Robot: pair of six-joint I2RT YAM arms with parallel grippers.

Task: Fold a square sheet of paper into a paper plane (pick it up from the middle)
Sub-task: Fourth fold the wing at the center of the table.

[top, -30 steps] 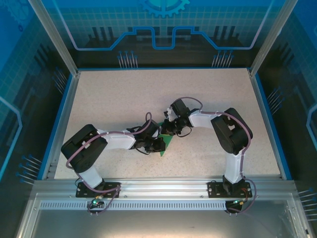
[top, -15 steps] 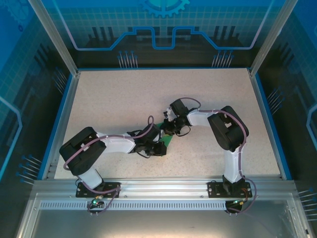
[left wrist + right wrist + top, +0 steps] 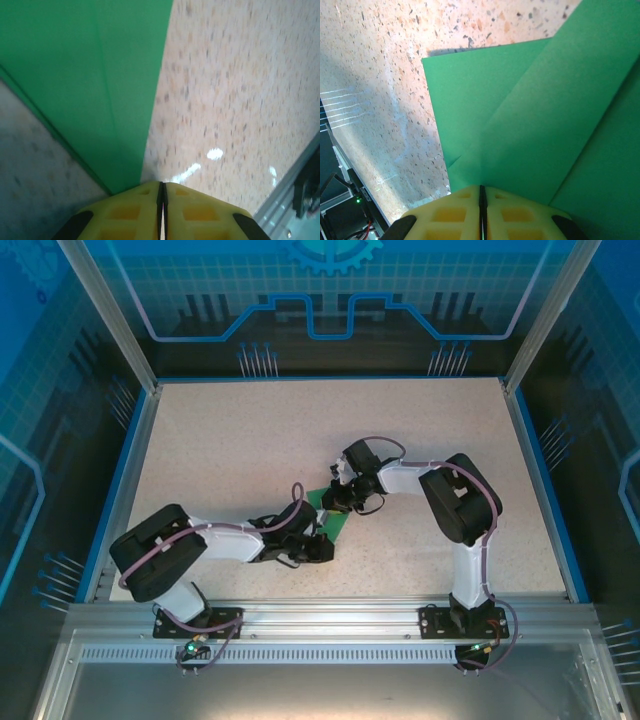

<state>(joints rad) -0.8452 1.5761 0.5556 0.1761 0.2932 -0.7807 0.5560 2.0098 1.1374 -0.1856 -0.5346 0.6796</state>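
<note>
Left pincer (image 3: 161, 185), right pincer (image 3: 481, 188) clenched; tips on matte green layered paper (image 3: 520, 115).

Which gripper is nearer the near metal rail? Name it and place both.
Left. The left gripper sits at the green paper's near end, closer to the rail; the right gripper sits at the paper's far end, farther from it.

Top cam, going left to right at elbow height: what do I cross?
Left blue table rim → left arm's elbow → green paper → right arm's elbow → right blue table rim.
</note>
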